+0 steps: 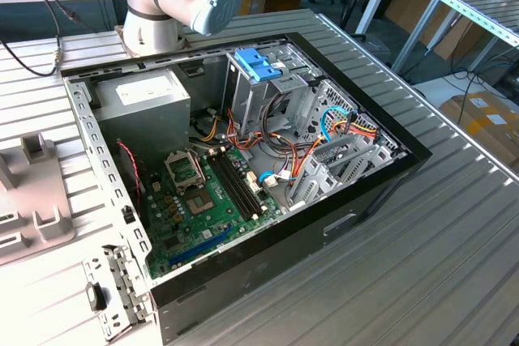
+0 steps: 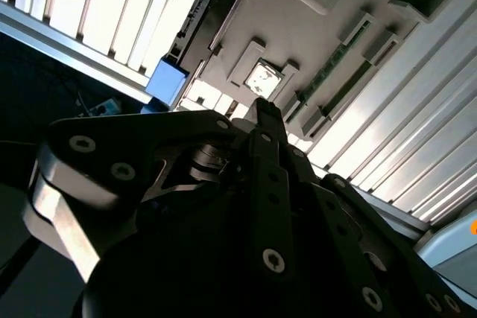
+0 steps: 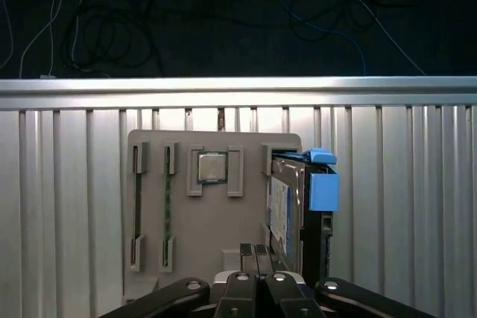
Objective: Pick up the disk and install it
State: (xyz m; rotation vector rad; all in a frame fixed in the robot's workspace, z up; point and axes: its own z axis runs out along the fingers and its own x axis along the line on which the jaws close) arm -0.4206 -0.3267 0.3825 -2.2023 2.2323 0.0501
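Closest in, the tool point(image 3: 253, 248) hangs with its fingers pressed together, gripping nothing, over a grey holder tray point(image 3: 216, 232) on the ribbed counter point(image 3: 67, 206). The disk point(image 3: 294, 199) stands on edge in a slot along one tray edge, near a processor chip point(image 3: 212, 167). An open computer case point(image 1: 284, 241) sits on the counter in the exterior view.

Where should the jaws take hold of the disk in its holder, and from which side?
The disk stands on edge in a slot of the beige holder, leaving its broad parallel faces exposed. So probably grip across those faces, midway along the upper long edge, coming straight down; avoid the blue end tab.
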